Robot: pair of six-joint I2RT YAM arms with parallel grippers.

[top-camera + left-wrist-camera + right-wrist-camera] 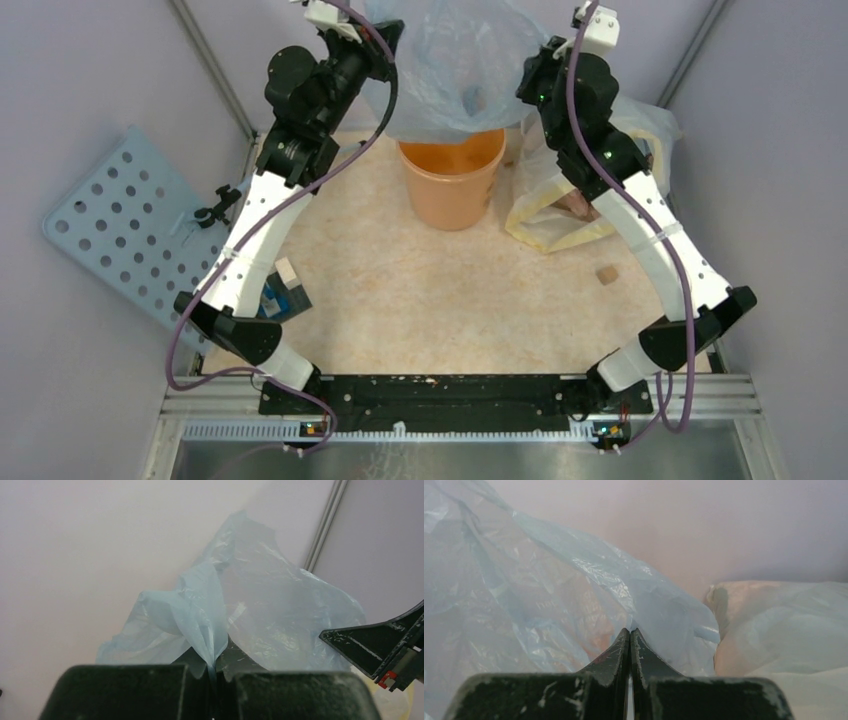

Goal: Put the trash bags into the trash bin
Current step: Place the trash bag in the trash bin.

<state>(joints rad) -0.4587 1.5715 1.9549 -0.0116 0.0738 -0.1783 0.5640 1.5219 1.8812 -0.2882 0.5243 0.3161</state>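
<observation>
- Closest to the wrist lenses are the tools. I read the left gripper [216, 676] as clenched on a bunched fold of the trash bag [280, 610], with the film rising out of the narrow slit between its fingers.
- Right gripper [630, 635]: fingers pressed together, tips buried in the same film. Overhead, the bag's right side hangs from it, so I log it as pinching the bag.
- Trash bag, grey-blue, translucent and crinkled: held up and spread between both tools at the far end of the table. Its lower edge overlaps the far rim of the trash bin [450, 190] in the overhead view. I cannot tell whether film and rim touch.
- Trash bin, orange, upright on the table [420, 300], far centre, between the two raised forearms. The near part of its mouth is uncovered.
- Large clear bag with yellow edges [560, 215]: slumped just right of the bin, under the right arm and reaching to the table's right edge.
- Small tan block [605, 273]: alone, near the right edge, apart from the clear bag.
- White and blue box [285, 290]: at the left edge, beside the left arm's lower link.
- Open room: the beige mottled surface from the bin back to the black base rail [430, 392].
- Pale blue perforated plate [120, 230]: tilted, outside the left edge.
- Enclosure: plain lilac-grey walls, close on both sides, with metal uprights [215, 70] in the far corners.
</observation>
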